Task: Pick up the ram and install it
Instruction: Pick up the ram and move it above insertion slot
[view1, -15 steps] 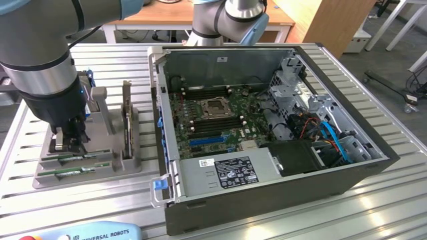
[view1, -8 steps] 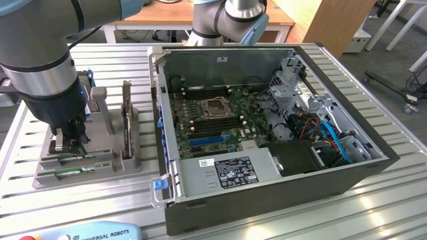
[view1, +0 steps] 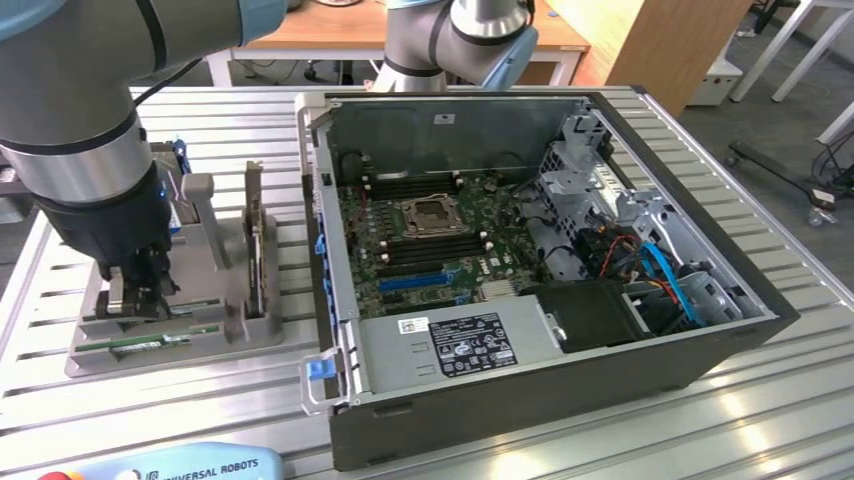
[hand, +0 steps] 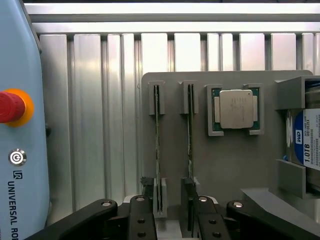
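Two ram sticks stand on edge in a grey holder (hand: 225, 165). In the wrist view one ram stick (hand: 157, 135) runs between my fingers and a second ram stick (hand: 189, 135) stands just beside one dark finger (hand: 188, 192). My gripper (hand: 167, 192) is open, straddling the near end of the first stick without pinching it. From the exterior view the gripper (view1: 134, 298) hangs low over the green sticks (view1: 150, 343) at the holder's front, on the exterior view's left. The open computer case (view1: 534, 400) with its motherboard (view1: 427, 225) lies to the right.
The holder also carries a processor (hand: 236, 109), a hard drive (hand: 306, 137) and an upright dark card (view1: 254, 235). A teach pendant (hand: 20, 150) with a red stop button (hand: 10, 106) lies on the slatted metal table (hand: 90, 100). Cables and a drive cage fill the case's right side.
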